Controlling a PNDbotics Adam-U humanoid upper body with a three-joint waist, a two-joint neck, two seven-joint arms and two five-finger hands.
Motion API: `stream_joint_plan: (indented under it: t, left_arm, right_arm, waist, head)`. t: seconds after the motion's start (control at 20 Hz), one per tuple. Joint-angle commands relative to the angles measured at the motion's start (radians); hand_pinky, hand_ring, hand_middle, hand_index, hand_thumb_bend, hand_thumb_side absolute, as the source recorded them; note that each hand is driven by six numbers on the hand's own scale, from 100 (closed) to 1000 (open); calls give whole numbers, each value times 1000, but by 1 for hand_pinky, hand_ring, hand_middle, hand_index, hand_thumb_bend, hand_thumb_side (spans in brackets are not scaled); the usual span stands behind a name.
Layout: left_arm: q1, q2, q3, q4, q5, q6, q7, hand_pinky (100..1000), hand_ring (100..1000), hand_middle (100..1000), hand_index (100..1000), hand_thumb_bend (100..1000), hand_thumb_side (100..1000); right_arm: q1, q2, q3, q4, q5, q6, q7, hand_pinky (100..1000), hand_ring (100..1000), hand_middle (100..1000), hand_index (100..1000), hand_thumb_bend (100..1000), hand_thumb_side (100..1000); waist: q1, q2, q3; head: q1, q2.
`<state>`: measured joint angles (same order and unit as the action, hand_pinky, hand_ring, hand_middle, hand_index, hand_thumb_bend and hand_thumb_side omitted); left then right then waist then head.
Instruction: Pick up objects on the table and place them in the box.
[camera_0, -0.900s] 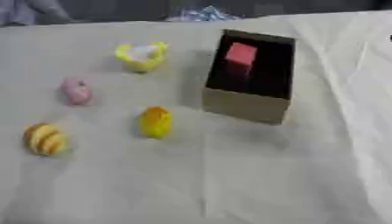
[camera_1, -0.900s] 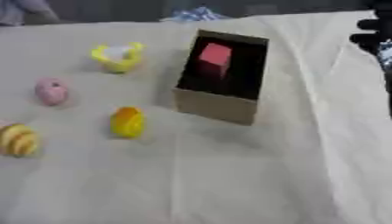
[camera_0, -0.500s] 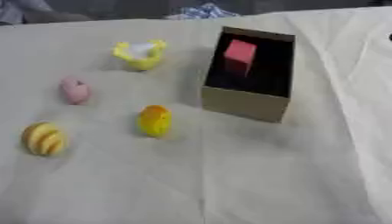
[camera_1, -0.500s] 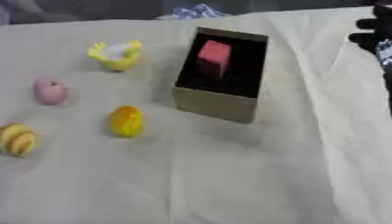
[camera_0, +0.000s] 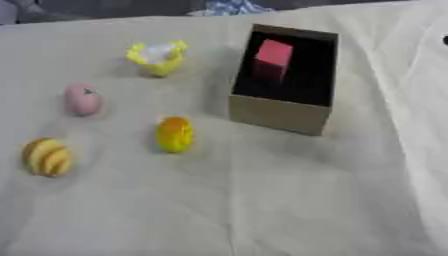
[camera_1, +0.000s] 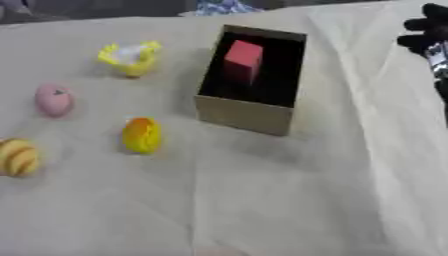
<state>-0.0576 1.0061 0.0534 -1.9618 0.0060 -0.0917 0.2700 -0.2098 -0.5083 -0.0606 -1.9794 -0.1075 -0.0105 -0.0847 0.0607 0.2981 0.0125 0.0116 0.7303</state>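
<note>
Left eye view: cardboard box (camera_0: 282, 114) right of centre on cloth-covered bench (camera_0: 262, 210), open top, pink block (camera_0: 272, 59) already standing inside toward far end. Four items outside, all left of box: yellow-orange egg shape (camera_0: 175, 134) nearest, just off front-left corner; yellow ruffled cup-like toy (camera_0: 157, 57) further back; pink rounded piece (camera_0: 82, 99) and striped orange-yellow piece (camera_0: 47, 156) well apart toward left edge. Right hand (camera_1: 429, 35) only in right eye view, at upper right edge, clear of box, holding nothing; fingers extended, hand open. Left hand not visible. Likely step: reach for next item. Best bet yellow-orange egg, closest to box. Come over or around box, not through its wall; descend from above, fingers either side of narrow width, since rounded shape may roll on soft cloth. Lift clear of rim, release in free near end, away from pink block.
</note>
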Motion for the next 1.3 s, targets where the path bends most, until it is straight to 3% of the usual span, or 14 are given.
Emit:
stream_joint_plan:
  t: [0.05,0.25,0.5,0.8,1.0,1.3]
  left_arm:
    - [-24,102,1,21,-35,8,-49,818,710,682,878,409,743]
    - [-57,170,-15,63,-59,17,-119,820,722,694,882,423,739]
    - [-119,261,-77,93,-69,7,-230,823,742,714,886,451,730]
    - [-226,314,-155,98,-115,-12,-402,832,773,746,897,489,718]
    - [-332,314,-207,127,-200,-39,-554,840,793,766,903,516,701]
    - [-491,252,-309,239,-280,-87,-779,853,813,786,916,536,682]
  right_arm:
    - [-2,-38,-3,-21,9,-2,1,893,774,764,889,100,700]
    - [5,-52,-4,-21,17,-4,-1,893,774,764,889,100,703]
    - [16,-71,-1,-21,22,-7,0,894,774,764,889,100,707]
    - [11,-77,8,-21,25,-3,10,894,774,764,889,100,709]
    - [8,-79,15,-21,24,-3,17,894,775,764,889,100,710]
    - [5,-80,21,-21,22,-1,25,894,774,764,890,100,713]
  waist:
    - [-2,-10,1]
    - [-1,-2,9]
    - [4,3,34]
    - [5,5,44]
    - [3,4,40]
    - [2,5,30]
  head:
    - [-1,7]
    - [0,9]
    - [-5,4]
    - [-6,-6]
    - [-2,-8]
    - [1,-15]
